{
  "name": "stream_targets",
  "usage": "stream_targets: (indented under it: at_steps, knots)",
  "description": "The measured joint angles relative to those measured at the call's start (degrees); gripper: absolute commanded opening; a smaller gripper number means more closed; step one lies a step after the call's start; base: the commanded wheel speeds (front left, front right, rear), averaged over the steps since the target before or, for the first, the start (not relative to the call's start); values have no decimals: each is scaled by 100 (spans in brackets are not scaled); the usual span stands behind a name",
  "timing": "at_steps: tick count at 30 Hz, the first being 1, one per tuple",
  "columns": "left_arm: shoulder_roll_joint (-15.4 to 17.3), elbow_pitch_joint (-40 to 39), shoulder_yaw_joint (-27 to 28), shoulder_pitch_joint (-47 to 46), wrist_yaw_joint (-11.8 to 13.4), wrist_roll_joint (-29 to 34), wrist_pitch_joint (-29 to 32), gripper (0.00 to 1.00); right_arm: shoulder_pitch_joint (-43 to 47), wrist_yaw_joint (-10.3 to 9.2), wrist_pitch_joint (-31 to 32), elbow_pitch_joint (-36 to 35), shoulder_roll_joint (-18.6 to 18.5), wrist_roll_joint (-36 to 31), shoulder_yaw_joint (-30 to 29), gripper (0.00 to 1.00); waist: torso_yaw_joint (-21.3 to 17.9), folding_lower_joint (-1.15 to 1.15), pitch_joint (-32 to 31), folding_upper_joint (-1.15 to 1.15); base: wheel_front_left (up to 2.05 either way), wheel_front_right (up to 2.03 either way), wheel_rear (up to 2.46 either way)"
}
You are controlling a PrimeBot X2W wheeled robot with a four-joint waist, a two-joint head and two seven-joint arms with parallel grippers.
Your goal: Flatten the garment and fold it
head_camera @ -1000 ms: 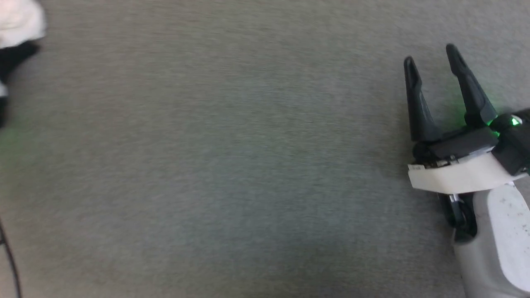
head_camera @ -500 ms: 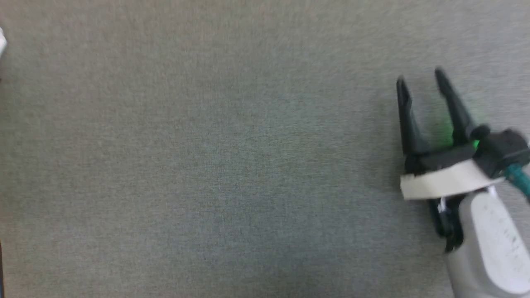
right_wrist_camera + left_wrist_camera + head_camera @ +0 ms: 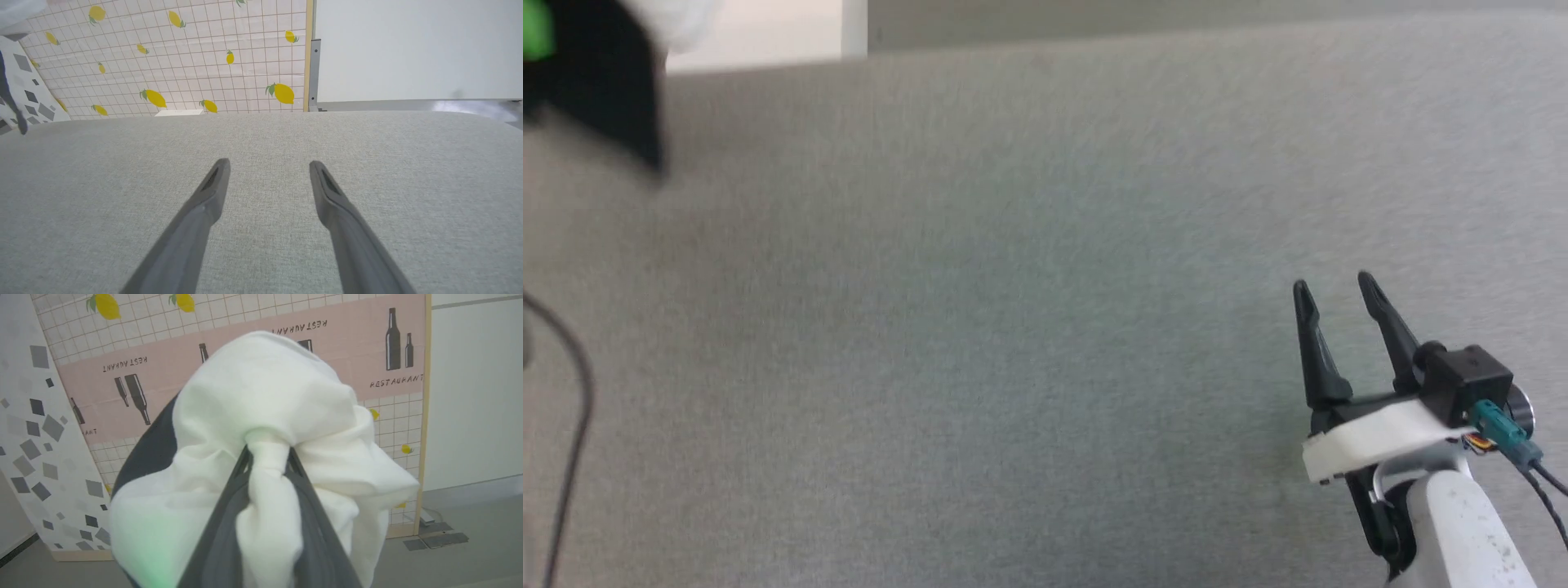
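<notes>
Closest to the left wrist camera, the left jaws are clamped together on a twisted rope of white cloth. Their two dark fingers [image 3: 220, 526] converge where the fabric pinches to a neck. This is the garment [image 3: 265, 396], and it is held up off the desk. Its white body billows above and around the pinch, and a black sleeve or shoulder panel [image 3: 151, 453] hangs at the left of that view. Behind it stands a printed screen [image 3: 408, 396] with bottles and restaurant lettering.

In the head view the right jaws sit low at the near right, with nothing in them. Their fingers [image 3: 1313, 359] are spread wide apart just above the grey cloth-covered desk [image 3: 1013, 327]. The right wrist view confirms the gap, with the desk [image 3: 261, 134] running away to a lemon-tiled panel [image 3: 184, 61]. A blurred dark and white mass [image 3: 613, 98] at the far left corner of the head view is probably the hanging garment.

The shirt looks light, limp and unlikely to slip, so it should drape and not hold any shape. A mid-body bunch gives little control. A seam line looks the better hold, at a shoulder, a hem corner or a cuff. The right jaws could take a matching point so the shirt can be spread flat.
</notes>
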Motion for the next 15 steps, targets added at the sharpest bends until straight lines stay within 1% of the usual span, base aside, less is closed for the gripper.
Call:
stream_targets:
  at_steps: [3,7,10,13,15]
  knots:
    - [-446,-35,-337,-280,-152,-91,10,0,90,0,36,-2,27,-8,-82,100,-140,0,-337,0,0,0,0]
    - [-964,-200,-742,-366,-219,-186,175,0,136,0,92,-68,42,-41,-122,100,-400,0,-603,0,0,0,0]
    - [-1438,-309,-1045,-381,-302,-431,364,0,139,0,132,-167,44,-11,-124,100,-652,0,-724,0,0,0,0]
    - [-1782,-252,-1327,-378,-405,-654,611,0,139,0,136,-194,44,44,-143,100,-887,0,-746,0,0,0,0]
    - [-1942,-151,-1539,-363,-487,-736,772,0,140,0,135,-199,41,91,-146,100,-1027,0,-711,0,0,0,0]
